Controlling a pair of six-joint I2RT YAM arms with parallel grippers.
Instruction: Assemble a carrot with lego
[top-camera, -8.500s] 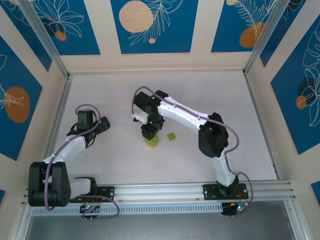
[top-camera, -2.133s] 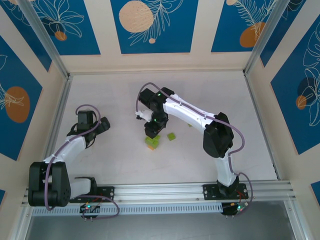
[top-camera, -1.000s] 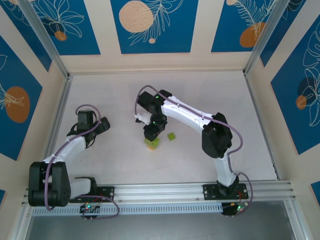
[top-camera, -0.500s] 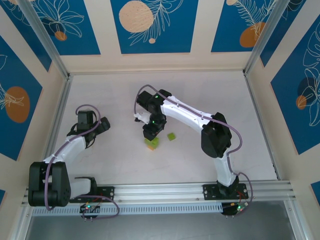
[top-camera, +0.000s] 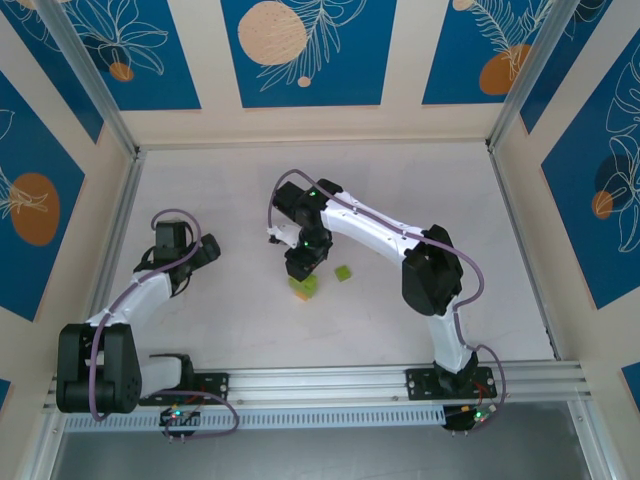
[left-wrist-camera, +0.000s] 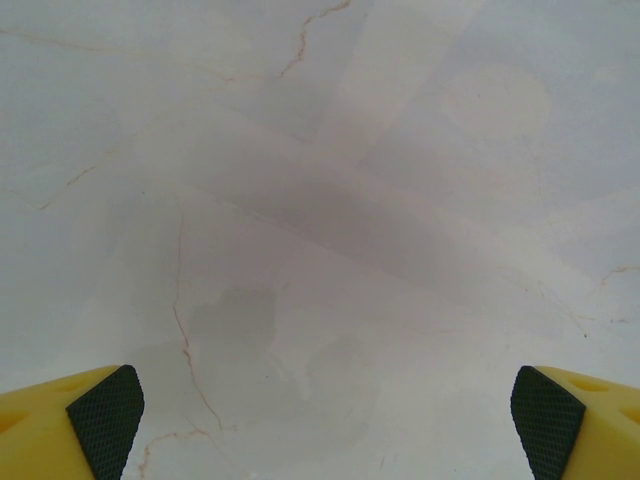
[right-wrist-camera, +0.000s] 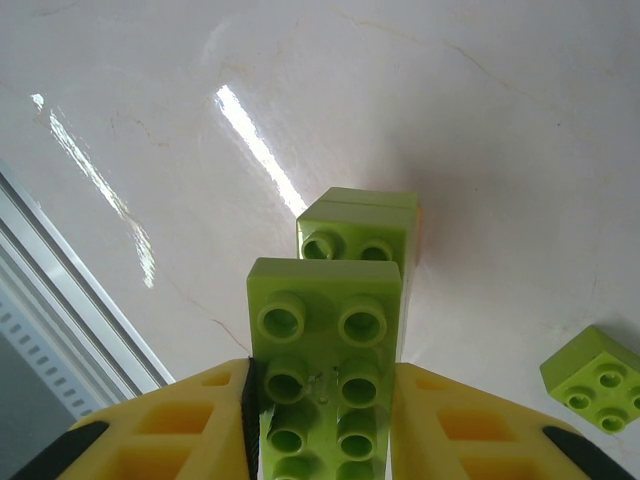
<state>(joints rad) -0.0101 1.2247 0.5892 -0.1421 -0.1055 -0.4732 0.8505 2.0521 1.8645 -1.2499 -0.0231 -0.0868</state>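
Carrot (top-camera: 303, 286) sits on the pale marbled table (top-camera: 420, 180), blue flowered walls (top-camera: 300, 50) around; right tool (right-wrist-camera: 320, 400) clamps a green lego (right-wrist-camera: 322, 330), left tool (left-wrist-camera: 320, 410) gapes; nothing moved this past second.

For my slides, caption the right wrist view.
Right tool grips a long lime-green brick close to the part-built carrot; a loose square brick lies aside.

Bright even light; glare streaks the table (right-wrist-camera: 250, 140); left-wrist view seemingly soft.
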